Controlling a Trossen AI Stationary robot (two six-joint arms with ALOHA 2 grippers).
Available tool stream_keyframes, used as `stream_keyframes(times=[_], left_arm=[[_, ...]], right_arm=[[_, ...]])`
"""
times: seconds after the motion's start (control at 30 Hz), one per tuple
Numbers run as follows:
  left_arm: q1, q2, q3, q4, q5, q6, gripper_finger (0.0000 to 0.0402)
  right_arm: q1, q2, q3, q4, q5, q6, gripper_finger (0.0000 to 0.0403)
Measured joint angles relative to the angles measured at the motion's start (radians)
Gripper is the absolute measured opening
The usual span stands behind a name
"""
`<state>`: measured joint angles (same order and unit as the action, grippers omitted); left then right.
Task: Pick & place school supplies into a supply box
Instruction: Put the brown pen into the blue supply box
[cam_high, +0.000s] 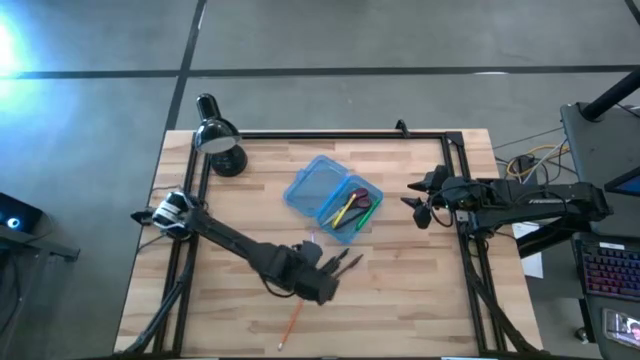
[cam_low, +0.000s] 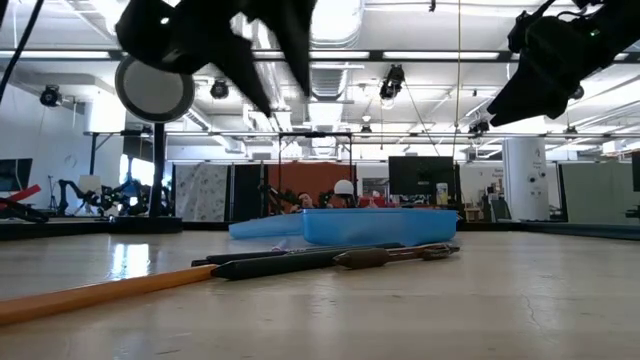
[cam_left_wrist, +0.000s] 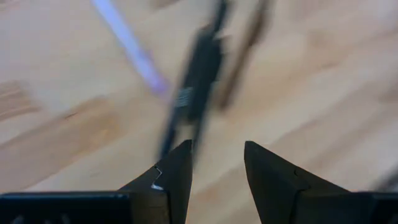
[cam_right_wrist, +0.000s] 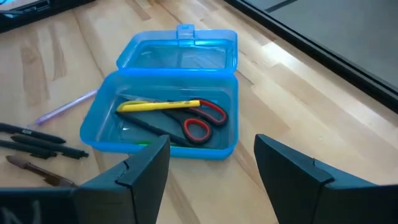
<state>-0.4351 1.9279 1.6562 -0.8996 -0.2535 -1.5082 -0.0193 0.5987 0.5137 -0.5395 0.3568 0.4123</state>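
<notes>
Orange pencil (cam_high: 291, 327): nearest the table's front edge, on the wood with its far end close to the dark pens; by the look of it, not yet dealt with.
Left gripper (cam_high: 345, 264): just above the dark pens, fingers apart with nothing between them. In its own wrist view the pens lie straight ahead of the fingertips (cam_left_wrist: 176, 163), so I judge it is lining up a pick.
Black pens (cam_right_wrist: 34, 138): two dark pens side by side on the bare wood, just short of the box, with a brown one (cam_right_wrist: 37, 170) beside them; none is held.
Pale purple pen (cam_right_wrist: 65, 107): on the table close beside the box's front corner, near the dark pens.
Supply box (cam_high: 313, 212): translucent blue case mid-table, its hinged lid (cam_right_wrist: 180, 48) laid flat open behind the tray, which leaves the tray free to load from above.
Box contents: red-handled scissors (cam_right_wrist: 200, 120), a yellow pen (cam_right_wrist: 159, 106), a dark pen and a trace of green lie in the tray, so the task looks partly done.
Right gripper (cam_high: 413, 201): waits off the box's right side, clear of it, fingers spread and empty; likely parked out of the left arm's way.
Desk lamp (cam_high: 219, 140): black, at the far left corner, not part of the sorting.
</notes>
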Motion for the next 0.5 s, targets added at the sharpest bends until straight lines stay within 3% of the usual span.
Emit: stream_keyframes(times=[0.17,0.3,0.5], left_arm=[[-0.01,-0.11,-0.211,0.241,-0.002,-0.078,0.0126],[-0.012,-0.227,-0.398,0.344,-0.004,-0.162,0.0125],[-0.06,-0.348,-0.479,0.346,0.013,-0.103,0.0124]], right_arm=[[0.0,0.001,0.0,0.0,0.001,-0.001,0.0226],[0.0,0.001,0.0,0.0,0.001,-0.004,0.0226],[0.0,0.001,-0.002,-0.001,0.002,0.0,0.0226]])
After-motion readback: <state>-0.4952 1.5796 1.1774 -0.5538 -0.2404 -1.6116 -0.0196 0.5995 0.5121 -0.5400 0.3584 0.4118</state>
